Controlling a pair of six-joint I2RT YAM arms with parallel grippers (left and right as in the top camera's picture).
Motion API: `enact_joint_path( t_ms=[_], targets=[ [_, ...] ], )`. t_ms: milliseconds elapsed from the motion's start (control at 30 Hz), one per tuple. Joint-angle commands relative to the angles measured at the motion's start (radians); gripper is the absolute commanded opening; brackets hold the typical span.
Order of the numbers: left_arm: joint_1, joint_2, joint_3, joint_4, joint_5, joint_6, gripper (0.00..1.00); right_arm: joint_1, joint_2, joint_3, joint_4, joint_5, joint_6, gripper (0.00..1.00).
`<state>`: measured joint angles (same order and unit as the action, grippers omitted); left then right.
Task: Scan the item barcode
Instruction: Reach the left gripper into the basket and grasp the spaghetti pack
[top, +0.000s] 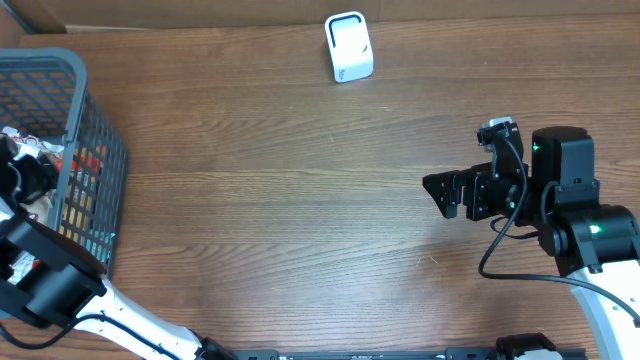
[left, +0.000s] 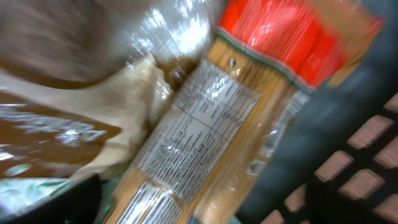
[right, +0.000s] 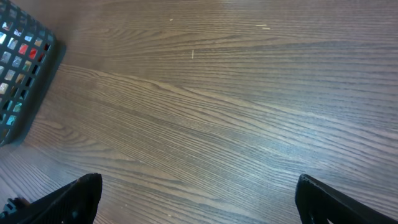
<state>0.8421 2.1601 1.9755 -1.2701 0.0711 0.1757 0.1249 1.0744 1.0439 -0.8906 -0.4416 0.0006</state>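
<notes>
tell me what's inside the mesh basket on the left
Packaged groceries: a long pasta-style packet with a red end and a printed label, next to a brown and cream bag. They and the left arm cover the floor of the basket, so anything underneath is hidden.

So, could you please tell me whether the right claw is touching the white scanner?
Apart. The overhead view shows bare wooden table between the open right claw and the white scanner.

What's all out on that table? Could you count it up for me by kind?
Robot arms: 2 (left arm, right arm)
Basket: 1
White scanner: 1
Packets in the basket: at least 2 show, pasta packet and brown bag; more may be hidden
Total: at least 6
</notes>
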Motion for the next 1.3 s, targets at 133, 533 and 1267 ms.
enact_joint_path(
  t_ms=[133, 533, 1267],
  targets=[
    [-0.011, 0.000, -0.243, 0.103, -0.101, 0.183, 1.00, 0.004, -0.002, 0.023, 0.006, -0.008, -0.001, 1.00],
    [-0.018, 0.000, -0.264, 0.143, -0.104, 0.156, 0.04, 0.004, 0.000, 0.023, 0.007, -0.008, -0.001, 1.00],
    [-0.042, -0.008, 0.643, -0.229, 0.294, -0.072, 0.04, 0.004, 0.000, 0.023, 0.010, -0.008, -0.001, 1.00]
  ],
)
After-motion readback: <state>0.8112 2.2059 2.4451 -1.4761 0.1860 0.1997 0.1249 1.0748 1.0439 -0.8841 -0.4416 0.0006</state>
